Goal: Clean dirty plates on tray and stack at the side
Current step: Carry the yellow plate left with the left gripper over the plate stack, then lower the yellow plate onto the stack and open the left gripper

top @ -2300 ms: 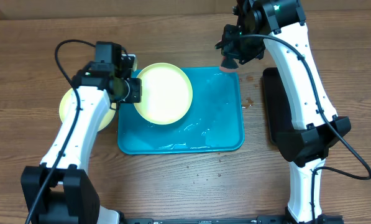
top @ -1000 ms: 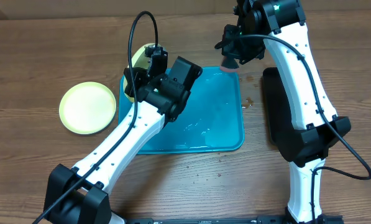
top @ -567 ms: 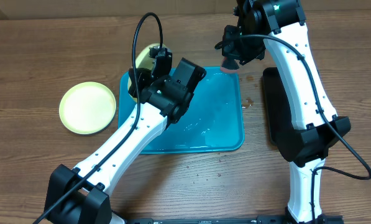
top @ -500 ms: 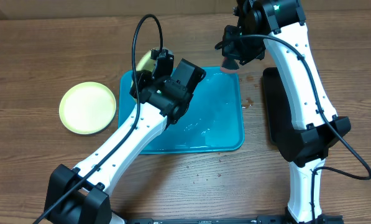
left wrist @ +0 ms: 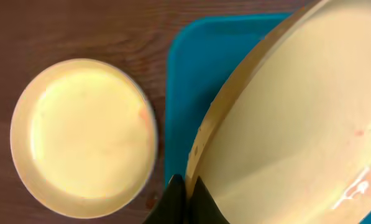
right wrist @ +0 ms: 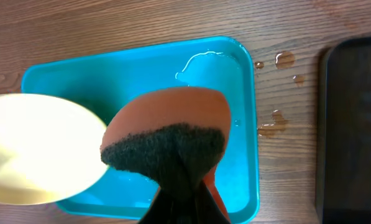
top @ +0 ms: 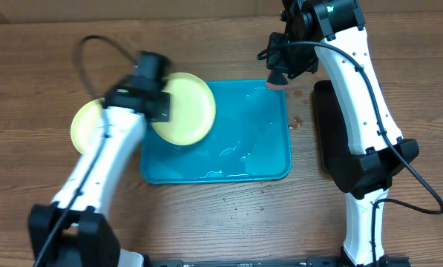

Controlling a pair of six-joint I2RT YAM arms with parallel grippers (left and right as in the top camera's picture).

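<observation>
Left wrist view: the left gripper (left wrist: pixel 184 198) pinched the rim of a pale yellow-green plate (left wrist: pixel 297 118), swung back left across the turquoise tray (left wrist: pixel 191 68) toward the second plate (left wrist: pixel 82 137) on the table (left wrist: pixel 79 28), likely for stacking. Beyond, the right gripper (top: pixel 278 73) clamped an orange sponge (top: pixel 275 84) over the tray's far corner.

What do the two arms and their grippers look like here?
The left arm and the right arm both have white links and black joints. A loose black cable runs along each. The left gripper and the right gripper have black fingers. A small green light shows near the right arm's wrist.
</observation>
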